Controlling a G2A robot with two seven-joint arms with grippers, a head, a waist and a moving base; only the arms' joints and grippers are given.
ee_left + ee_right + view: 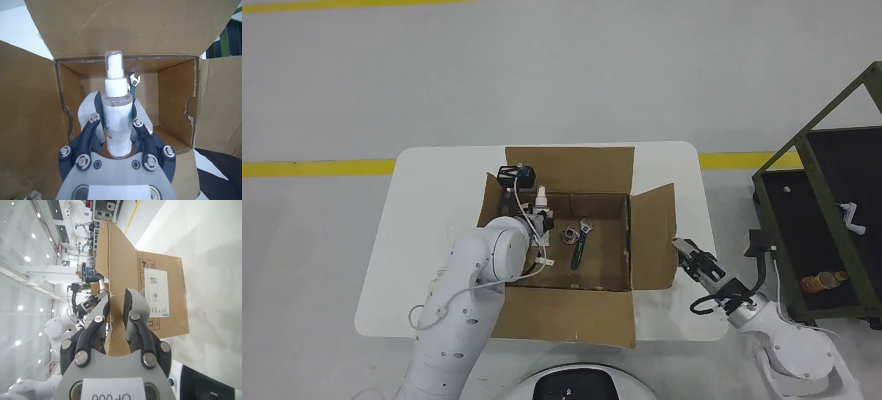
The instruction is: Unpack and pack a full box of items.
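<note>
- L pincer (115, 103) clamped on spray bottle (117, 121); bottle held at box (175, 94) opening, near L wall, nozzle away from pincer.
- R pincer (116, 298) closing on R flap (121, 262) of box, flap raised.
- Wrench (134, 83) seen on box floor.
- Box set on white surface (422, 240), flaps open.

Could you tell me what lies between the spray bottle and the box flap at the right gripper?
In the top view, an adjustable wrench and a small metal ring lie on the box floor between the spray bottle and the flap.
</note>
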